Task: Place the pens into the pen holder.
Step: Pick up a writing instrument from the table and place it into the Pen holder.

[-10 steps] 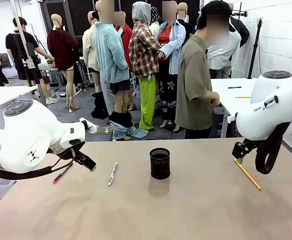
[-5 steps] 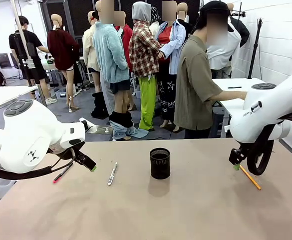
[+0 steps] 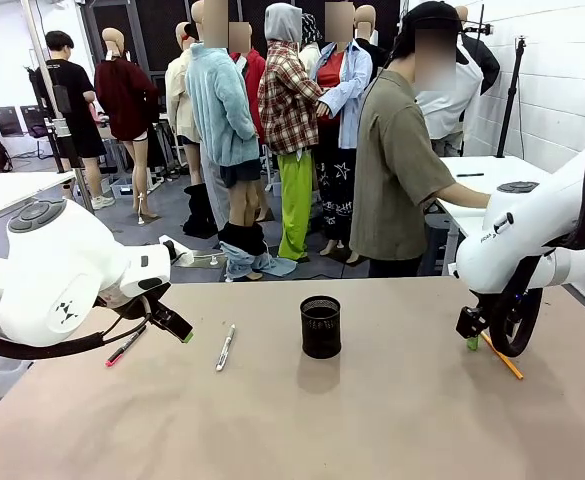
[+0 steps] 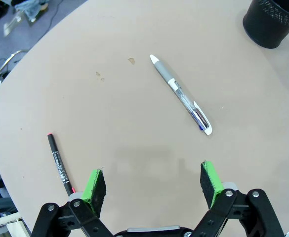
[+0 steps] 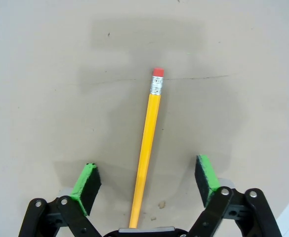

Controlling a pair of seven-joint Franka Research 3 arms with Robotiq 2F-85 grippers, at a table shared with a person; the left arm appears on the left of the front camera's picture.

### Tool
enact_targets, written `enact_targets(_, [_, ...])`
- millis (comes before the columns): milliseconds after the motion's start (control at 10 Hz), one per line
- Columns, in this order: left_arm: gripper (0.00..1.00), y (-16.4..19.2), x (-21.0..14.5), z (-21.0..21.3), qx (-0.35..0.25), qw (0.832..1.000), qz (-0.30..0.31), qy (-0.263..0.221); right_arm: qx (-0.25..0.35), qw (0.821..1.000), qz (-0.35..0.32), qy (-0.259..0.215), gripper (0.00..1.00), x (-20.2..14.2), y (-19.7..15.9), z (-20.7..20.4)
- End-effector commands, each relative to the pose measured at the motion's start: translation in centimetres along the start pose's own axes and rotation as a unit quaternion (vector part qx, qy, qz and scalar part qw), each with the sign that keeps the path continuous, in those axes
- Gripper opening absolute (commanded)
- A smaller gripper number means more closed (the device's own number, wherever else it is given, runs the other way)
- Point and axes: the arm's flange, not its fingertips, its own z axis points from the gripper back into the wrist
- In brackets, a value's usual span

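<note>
The black mesh pen holder (image 3: 320,326) stands upright mid-table, and its lower part shows at the corner of the left wrist view (image 4: 275,22). A white and silver pen (image 3: 225,347) (image 4: 181,94) lies left of the holder. Farther left lies a red-and-black pen (image 3: 124,346) (image 4: 60,165), beside the left finger pad. My left gripper (image 3: 177,328) (image 4: 153,183) hovers open over bare table between those two pens. The orange pencil (image 3: 500,356) (image 5: 146,139) lies flat at the right. My right gripper (image 3: 469,338) (image 5: 145,180) is open, low, straddling the pencil.
A person in an olive shirt (image 3: 397,170) stands at the far edge, turned toward a white side table (image 3: 487,180) holding a pen and a pencil. The brown table (image 3: 372,420) has free room in front of the holder.
My right arm has come down and shifted left, bringing its open gripper lower over the orange pencil. The left arm has not moved. The person reached toward the side table.
</note>
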Motion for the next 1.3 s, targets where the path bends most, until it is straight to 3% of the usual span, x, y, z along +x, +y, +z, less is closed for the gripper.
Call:
enact_targets(0, [1.00, 0.2, -0.1, 0.0, 0.000, 1.000, 0.002, 0.000, 0.021, 1.000, -0.015, 0.007, 0.61, 0.0, -0.6, -0.5])
enact_targets(300, [1.00, 0.2, -0.1, 0.0, 0.000, 1.000, 0.002, 0.000, 0.040, 0.999, -0.016, 0.013, 0.04, -0.1, -1.2, -0.2])
enact_targets(400, [1.00, 0.2, -0.1, 0.0, 0.000, 1.000, 0.002, 0.000, 0.041, 0.999, -0.007, 0.017, 0.00, -0.1, -1.3, 0.3])
enact_targets(900, [1.00, 0.2, -0.1, 0.0, 0.000, 1.000, 0.002, 0.000, 0.020, 0.998, 0.039, 0.046, 0.00, 1.0, -0.1, 0.7])
enact_targets(1200, [1.00, 0.2, -0.1, 0.0, 0.000, 1.000, 0.002, 0.000, 0.018, 0.997, 0.079, 0.013, 0.00, -0.2, 0.4, 3.7])
